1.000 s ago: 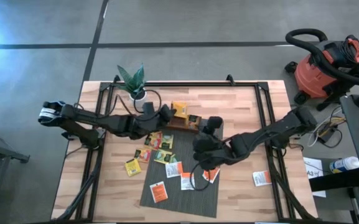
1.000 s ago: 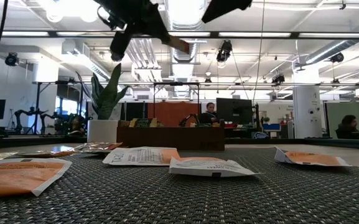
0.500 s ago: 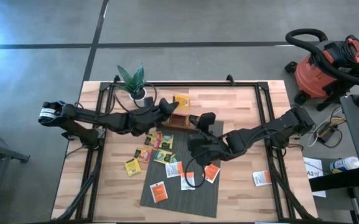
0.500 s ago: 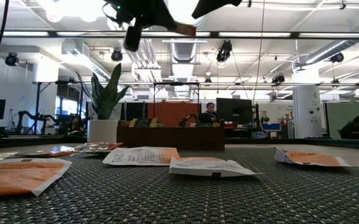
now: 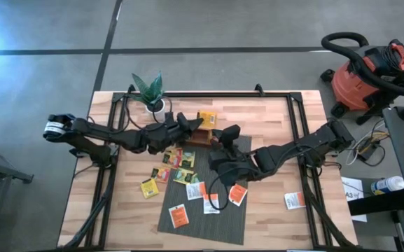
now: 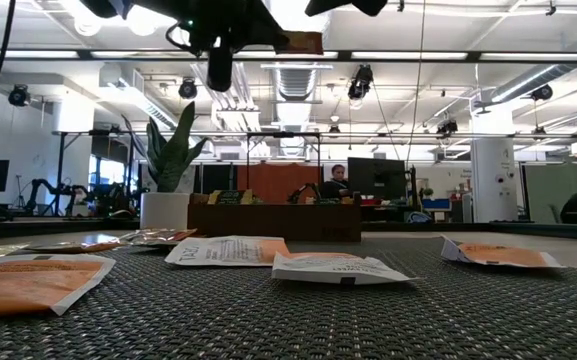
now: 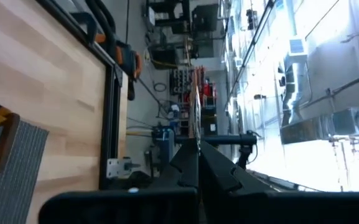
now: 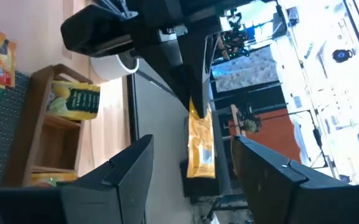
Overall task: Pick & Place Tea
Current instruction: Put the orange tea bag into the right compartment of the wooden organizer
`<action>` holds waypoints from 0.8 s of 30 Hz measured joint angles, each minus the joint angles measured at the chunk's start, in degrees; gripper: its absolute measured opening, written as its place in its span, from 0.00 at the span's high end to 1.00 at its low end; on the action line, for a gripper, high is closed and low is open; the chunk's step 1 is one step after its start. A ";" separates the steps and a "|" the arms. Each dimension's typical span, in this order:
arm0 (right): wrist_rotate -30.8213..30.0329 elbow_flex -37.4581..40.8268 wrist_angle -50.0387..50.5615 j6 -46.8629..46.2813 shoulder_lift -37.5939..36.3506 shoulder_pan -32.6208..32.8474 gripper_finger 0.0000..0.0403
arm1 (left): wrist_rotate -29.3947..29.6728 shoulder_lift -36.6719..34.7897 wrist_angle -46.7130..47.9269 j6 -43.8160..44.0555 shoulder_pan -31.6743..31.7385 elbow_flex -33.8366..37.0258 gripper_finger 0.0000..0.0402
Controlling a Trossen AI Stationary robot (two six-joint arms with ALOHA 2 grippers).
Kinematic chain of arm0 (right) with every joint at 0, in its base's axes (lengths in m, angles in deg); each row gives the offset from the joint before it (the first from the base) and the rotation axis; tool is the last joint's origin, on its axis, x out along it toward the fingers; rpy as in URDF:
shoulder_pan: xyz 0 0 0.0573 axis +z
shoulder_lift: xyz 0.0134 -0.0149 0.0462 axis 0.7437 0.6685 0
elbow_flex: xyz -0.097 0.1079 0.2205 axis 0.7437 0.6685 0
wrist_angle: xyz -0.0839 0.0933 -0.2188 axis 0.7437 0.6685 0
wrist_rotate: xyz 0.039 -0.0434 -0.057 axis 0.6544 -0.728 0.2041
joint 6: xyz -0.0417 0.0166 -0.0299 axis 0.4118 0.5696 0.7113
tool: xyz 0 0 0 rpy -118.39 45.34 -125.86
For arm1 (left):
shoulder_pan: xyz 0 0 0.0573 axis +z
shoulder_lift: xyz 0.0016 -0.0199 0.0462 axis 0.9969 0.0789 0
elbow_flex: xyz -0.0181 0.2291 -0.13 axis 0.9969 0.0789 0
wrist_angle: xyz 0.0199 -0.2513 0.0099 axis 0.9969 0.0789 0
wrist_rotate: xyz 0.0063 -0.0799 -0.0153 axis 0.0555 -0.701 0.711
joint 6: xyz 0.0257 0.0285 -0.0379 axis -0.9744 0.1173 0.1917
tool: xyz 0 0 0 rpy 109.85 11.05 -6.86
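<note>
2 arms (image 5: pixel 110 135), 1 mat (image 5: pixel 196 228), 1 tray (image 6: pixel 268 220), 1 plant (image 5: pixel 148 87), 10+ tea sachets (image 5: pixel 178 215)

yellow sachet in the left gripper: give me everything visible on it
The yellow sachet is a small flat packet, glossy like foil or coated paper, with a paler printed patch near one end. The shut left gripper pinches one end, so it sticks out sideways in the air; nothing else touches it. The open right gripper brackets it without contact. In the high view it shows above the wooden tray.
</note>
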 joint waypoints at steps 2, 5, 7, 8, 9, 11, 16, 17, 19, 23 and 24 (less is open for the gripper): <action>0.00 0.02 0.12 0.95 0.01 -0.21 0.47 | -1.27 0.31 0.01 0.48 0.00 -0.03 1.00; 0.02 0.06 0.21 2.41 0.01 -0.72 0.47 | -3.00 0.68 -0.16 1.28 -0.02 -0.43 1.00; 0.09 0.28 0.25 2.56 0.01 -1.27 0.47 | -3.73 0.76 -0.39 1.28 -0.02 -0.69 1.00; 0.12 0.39 0.33 2.56 0.01 -1.57 0.47 | -4.15 0.76 -0.42 1.27 -0.02 -0.75 1.00; 0.20 0.44 0.32 2.58 0.02 -1.91 0.47 | -4.44 0.76 -0.39 1.14 -0.07 -0.84 1.00; 0.20 0.50 0.33 2.58 0.03 -2.52 0.47 | -5.10 0.76 -0.40 0.63 -0.18 -0.95 1.00; 0.21 0.52 0.47 2.59 0.03 -4.20 0.48 | -5.90 0.76 -0.38 0.55 -0.52 -0.98 1.00; 0.21 0.52 0.53 2.58 0.03 -4.56 0.49 | -5.92 0.76 -0.41 0.36 -0.52 -0.98 1.00; 0.20 0.55 0.53 2.60 0.03 -5.14 0.51 | -5.90 0.76 -0.40 0.18 -0.48 -0.98 1.00; 0.62 0.59 0.59 3.51 0.03 -5.60 0.57 | -5.87 0.76 -0.40 0.11 -0.44 -0.98 1.00; 1.77 0.59 0.60 3.66 0.03 -5.58 0.59 | -5.87 0.76 -0.40 -0.02 -0.36 -0.98 1.00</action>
